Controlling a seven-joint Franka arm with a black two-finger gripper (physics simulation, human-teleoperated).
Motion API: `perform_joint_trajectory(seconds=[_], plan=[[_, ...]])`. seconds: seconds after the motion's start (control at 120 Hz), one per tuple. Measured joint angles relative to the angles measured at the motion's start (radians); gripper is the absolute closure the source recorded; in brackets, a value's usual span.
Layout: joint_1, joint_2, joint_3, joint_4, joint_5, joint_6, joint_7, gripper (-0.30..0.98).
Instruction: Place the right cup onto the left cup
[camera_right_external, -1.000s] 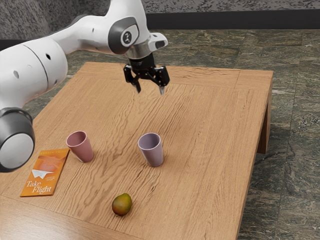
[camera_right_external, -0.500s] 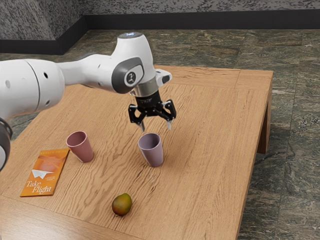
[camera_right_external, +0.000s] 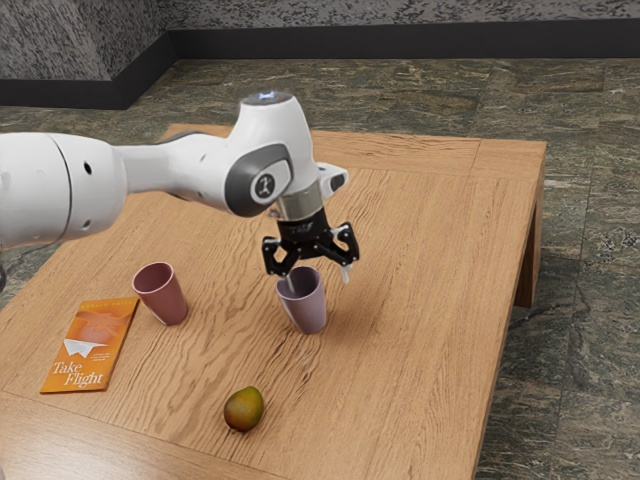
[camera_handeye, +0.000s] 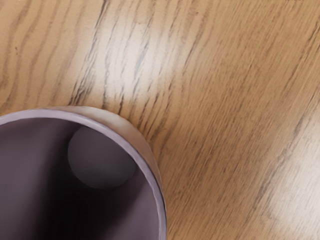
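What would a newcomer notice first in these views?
Probably the white arm, coming in from the exterior view's left, its open fingers at the rim of the purple cup. Next, likely the bright orange book lying by the pink cup, toward that view's left. In the wrist view, the purple cup's dark inside looms large over the wood grain.

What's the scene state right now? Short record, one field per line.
gripper: the gripper is open, low by the purple cup's rim
right_cup: purple cup, upright on the table
left_cup: pink cup, upright, nothing stacked on it
book: orange book, flat, near the pink cup
fruit: greenish-brown fruit
stacking: not done
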Motion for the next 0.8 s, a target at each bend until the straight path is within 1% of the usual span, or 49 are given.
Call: perform_joint_trajectory(seconds=[0.042, 0.092, 0.258, 0.375, 0.458, 0.558, 0.8], plan=[[0.000, 0.004, 0.000, -0.011, 0.000, 0.013, -0.009, 0.06], [0.000, 0.006, 0.000, -0.024, 0.000, 0.028, -0.018, 0.12], [-0.001, 0.007, 0.001, -0.036, 0.000, 0.058, -0.045, 0.47], [0.000, 0.014, 0.001, -0.038, -0.001, 0.068, -0.060, 0.62], [0.005, 0.020, 0.001, -0.046, -0.001, 0.073, -0.071, 0.69], [0.008, 0.027, 0.001, -0.048, -0.002, 0.076, -0.081, 0.73], [0.012, 0.047, 0.001, -0.048, -0.003, 0.081, -0.105, 0.77]])
